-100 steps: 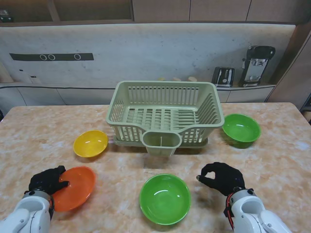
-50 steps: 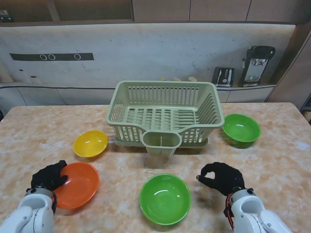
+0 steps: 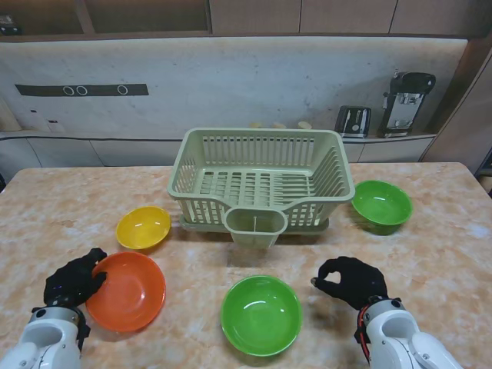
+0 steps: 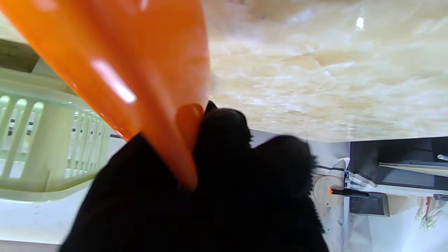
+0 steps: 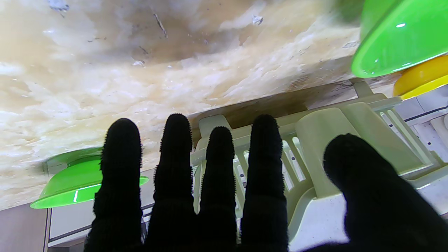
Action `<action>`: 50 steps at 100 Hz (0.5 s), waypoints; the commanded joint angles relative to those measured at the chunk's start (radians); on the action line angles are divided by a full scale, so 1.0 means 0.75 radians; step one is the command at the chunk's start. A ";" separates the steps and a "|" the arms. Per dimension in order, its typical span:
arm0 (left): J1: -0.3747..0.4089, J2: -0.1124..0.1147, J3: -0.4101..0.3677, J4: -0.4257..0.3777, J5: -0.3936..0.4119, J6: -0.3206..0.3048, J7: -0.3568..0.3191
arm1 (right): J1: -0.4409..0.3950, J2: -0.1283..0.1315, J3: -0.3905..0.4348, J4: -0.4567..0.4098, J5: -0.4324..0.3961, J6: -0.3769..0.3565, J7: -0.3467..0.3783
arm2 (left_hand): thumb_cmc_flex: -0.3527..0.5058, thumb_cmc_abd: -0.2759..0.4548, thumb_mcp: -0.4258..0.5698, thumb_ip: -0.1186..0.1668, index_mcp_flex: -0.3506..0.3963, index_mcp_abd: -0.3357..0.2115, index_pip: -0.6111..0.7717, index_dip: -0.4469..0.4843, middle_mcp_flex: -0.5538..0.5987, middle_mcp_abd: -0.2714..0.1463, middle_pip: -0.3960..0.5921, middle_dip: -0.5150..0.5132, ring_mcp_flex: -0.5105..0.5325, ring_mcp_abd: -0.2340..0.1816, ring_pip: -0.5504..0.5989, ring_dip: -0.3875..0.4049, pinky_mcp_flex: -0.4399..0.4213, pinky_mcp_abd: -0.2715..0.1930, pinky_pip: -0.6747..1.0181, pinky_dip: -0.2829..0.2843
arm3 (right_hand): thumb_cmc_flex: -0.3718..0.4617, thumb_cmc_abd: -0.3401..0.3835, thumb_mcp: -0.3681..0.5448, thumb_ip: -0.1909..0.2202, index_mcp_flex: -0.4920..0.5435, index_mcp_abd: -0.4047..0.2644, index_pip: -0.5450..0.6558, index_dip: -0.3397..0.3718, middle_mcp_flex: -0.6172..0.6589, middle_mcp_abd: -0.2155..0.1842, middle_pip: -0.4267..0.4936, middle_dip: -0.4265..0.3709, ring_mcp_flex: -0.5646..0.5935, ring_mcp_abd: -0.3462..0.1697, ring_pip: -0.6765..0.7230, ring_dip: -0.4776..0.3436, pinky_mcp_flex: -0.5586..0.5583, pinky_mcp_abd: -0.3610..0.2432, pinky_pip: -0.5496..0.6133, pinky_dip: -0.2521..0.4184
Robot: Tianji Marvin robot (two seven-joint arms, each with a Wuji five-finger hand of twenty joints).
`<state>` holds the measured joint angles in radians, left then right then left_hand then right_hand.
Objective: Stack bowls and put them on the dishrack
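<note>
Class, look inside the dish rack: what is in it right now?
The dish rack shows only its own slatted floor; no bowl lies inside. The small cup on its front looks empty, though its bottom is hidden. All four bowls remain outside; the left hand grips the orange bowl.

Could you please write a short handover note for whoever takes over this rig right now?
Left hand: shut on the orange bowl, pinching its left rim.
Right hand: holds nothing, fingers apart in the wrist view, beside the near green bowl.
Yellow bowl sits left of the dishrack; the far green bowl sits to its right.
Done: nothing stacked, rack holds no bowls.
Left: stack all four bowls and place them in the rack.
</note>
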<state>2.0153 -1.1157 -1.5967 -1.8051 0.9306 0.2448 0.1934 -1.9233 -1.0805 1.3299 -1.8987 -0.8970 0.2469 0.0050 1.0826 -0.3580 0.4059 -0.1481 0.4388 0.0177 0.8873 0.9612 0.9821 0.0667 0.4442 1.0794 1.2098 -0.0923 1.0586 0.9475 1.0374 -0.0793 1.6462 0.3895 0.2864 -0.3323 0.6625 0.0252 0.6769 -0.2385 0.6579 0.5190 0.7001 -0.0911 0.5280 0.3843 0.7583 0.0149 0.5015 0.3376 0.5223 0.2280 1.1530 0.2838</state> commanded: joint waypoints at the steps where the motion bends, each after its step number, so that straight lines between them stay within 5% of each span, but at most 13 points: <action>1: 0.047 -0.004 -0.015 -0.055 0.017 -0.016 -0.028 | -0.012 -0.005 -0.003 0.002 -0.004 -0.003 0.020 | 0.140 0.036 0.097 0.105 0.001 -0.041 0.067 -0.007 -0.009 0.024 0.031 0.009 0.071 -0.076 0.053 0.015 0.039 -0.238 0.124 0.023 | 0.002 0.001 0.014 -0.009 0.034 -0.036 0.023 -0.011 0.024 -0.040 0.006 0.020 0.001 -0.017 -0.014 0.014 -0.011 -0.011 -0.007 0.020; 50: 0.235 -0.037 -0.080 -0.265 -0.065 -0.133 0.075 | -0.019 -0.005 0.001 -0.002 -0.012 -0.003 0.017 | 0.150 0.056 0.099 0.112 0.017 -0.030 0.047 -0.021 -0.016 0.033 0.035 0.000 0.067 -0.091 0.052 -0.001 0.038 -0.254 0.113 0.037 | 0.000 0.002 0.015 -0.011 0.033 -0.035 0.025 -0.013 0.022 -0.040 0.005 0.020 -0.001 -0.018 -0.016 0.013 -0.012 -0.010 -0.007 0.021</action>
<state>2.1777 -1.1347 -1.6583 -1.9768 0.8902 0.1514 0.2508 -1.9254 -1.0803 1.3321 -1.8988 -0.9034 0.2466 0.0047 1.0826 -0.3595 0.4059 -0.1481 0.4391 0.0179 0.8880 0.9492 0.9822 0.0850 0.4506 1.0794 1.2098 -0.0904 1.0790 0.9475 1.0379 -0.0797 1.6517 0.4001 0.2864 -0.3324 0.6625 0.0252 0.6834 -0.2390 0.6588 0.5187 0.7001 -0.0916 0.5280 0.3843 0.7583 0.0148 0.5015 0.3376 0.5223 0.2280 1.1529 0.2839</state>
